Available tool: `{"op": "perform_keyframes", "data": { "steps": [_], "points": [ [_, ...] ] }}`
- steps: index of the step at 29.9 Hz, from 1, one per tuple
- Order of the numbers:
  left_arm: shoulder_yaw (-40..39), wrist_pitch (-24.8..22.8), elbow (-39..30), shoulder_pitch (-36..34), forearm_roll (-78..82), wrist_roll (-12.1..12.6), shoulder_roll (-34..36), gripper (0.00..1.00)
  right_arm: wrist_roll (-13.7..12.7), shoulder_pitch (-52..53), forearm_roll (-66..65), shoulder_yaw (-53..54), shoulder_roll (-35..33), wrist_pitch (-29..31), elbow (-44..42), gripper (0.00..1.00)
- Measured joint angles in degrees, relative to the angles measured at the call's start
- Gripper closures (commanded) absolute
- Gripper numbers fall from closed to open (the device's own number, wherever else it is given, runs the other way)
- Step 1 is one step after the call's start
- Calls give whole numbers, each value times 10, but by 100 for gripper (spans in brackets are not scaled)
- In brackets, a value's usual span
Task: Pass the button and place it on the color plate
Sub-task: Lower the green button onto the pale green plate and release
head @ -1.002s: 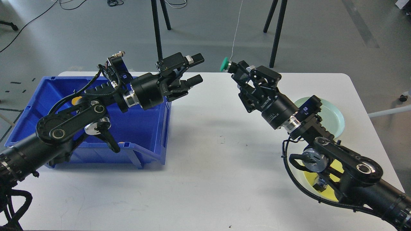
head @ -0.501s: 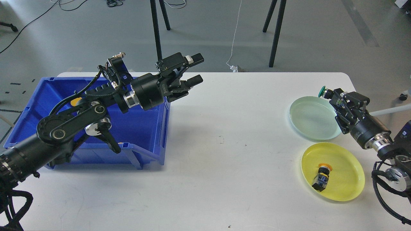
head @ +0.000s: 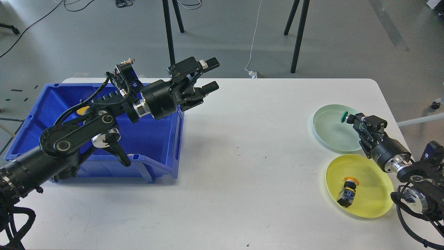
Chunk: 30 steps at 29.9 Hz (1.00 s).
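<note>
My right gripper (head: pixel 354 121) is shut on a green-capped button (head: pixel 344 117) and holds it low over the right part of the pale green plate (head: pixel 329 128). A yellow plate (head: pixel 371 198) lies in front of it, with a yellow-capped button (head: pixel 348 191) lying on it. My left gripper (head: pixel 211 74) is open and empty, raised above the table just right of the blue bin (head: pixel 156 146).
The blue bin stands at the left of the white table (head: pixel 242 173), under my left arm; a yellow item (head: pixel 82 110) shows inside it. Black tripod legs (head: pixel 298 34) stand on the floor behind the table.
My right arm swung from the table's middle back to the right and came down, bringing the green button over the green plate. The left arm has barely moved.
</note>
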Motion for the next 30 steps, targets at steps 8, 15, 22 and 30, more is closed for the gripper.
{"op": "perform_keyframes", "data": {
  "steps": [8, 15, 22, 30],
  "points": [
    [0, 0, 0, 0, 0, 0, 0, 8, -1, 2, 0, 1, 0, -1, -3, 42],
    [0, 0, 1, 0, 0, 0, 0, 8, -1, 2, 1, 1, 0, -1, -3, 40],
    [0, 0, 1, 0, 0, 0, 0, 8, -1, 2, 1, 5, 0, -1, -2, 34],
    [0, 0, 1, 0, 0, 0, 0, 8, 1, 2, 2, 9, 0, -1, -1, 16]
  ]
}}
